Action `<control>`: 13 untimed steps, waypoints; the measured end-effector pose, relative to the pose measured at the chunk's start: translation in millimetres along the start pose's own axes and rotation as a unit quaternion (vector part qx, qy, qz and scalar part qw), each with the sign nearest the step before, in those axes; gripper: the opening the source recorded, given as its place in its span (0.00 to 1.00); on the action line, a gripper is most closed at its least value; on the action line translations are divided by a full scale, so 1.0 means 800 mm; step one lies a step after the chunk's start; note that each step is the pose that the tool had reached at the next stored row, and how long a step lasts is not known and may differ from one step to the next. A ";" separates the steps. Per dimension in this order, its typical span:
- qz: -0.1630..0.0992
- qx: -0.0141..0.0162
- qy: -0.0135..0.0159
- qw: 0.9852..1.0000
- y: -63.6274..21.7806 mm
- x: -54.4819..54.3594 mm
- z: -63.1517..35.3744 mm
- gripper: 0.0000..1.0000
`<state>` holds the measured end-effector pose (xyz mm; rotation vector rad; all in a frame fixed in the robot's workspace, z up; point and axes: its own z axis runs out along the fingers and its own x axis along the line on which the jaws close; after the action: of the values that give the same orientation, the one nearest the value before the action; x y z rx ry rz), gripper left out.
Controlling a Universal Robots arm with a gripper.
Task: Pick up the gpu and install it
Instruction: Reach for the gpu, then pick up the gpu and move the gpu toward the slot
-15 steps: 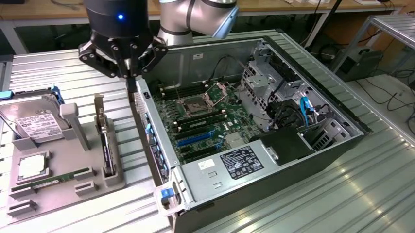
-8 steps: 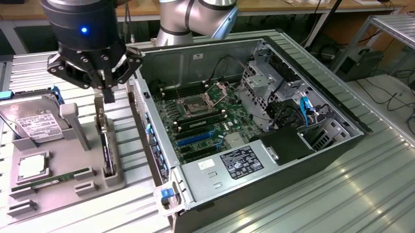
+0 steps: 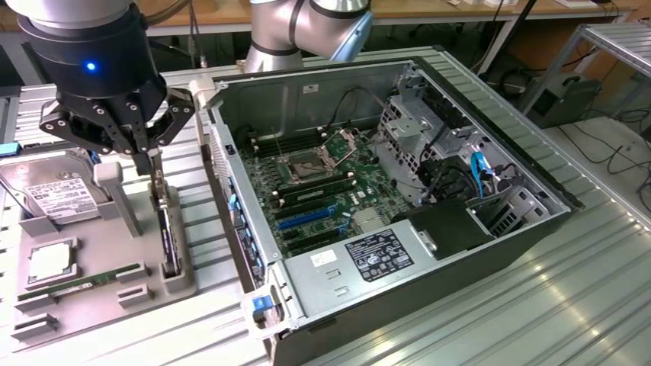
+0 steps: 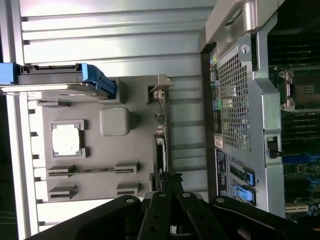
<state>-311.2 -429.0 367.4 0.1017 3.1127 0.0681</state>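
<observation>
- Tool [image 3: 151, 156] stands straight above the gpu [image 3: 168, 236], a thin dark flat card with a silvery metal bracket. Its fingers are drawn narrow above the card's upper edge, not clamping it.
- The gpu stands on edge in a slot of the grey moulded holder tray [image 3: 102, 293] on the ribbed metal bench [image 3: 569, 305]. Its long axis runs roughly parallel to the near side wall of the open black-and-silver computer case [image 3: 529, 221].
- The case's green motherboard [image 3: 336, 191] lies to the exterior view's right of the card, just past that wall.
- In the wrist view the gpu [image 4: 160, 145] appears edge-on, so its faces are hidden. The tool [image 4: 167, 179] covers its near end, but the pads are not touching the card.
</observation>
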 end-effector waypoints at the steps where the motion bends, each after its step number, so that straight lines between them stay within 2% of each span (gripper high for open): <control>1: 0.000 0.000 0.000 1.000 0.000 0.000 0.000 0.11; 13: 0.000 0.000 0.000 1.000 0.000 0.000 0.000 0.11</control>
<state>-311.2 -429.0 367.1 0.1017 3.1129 0.0681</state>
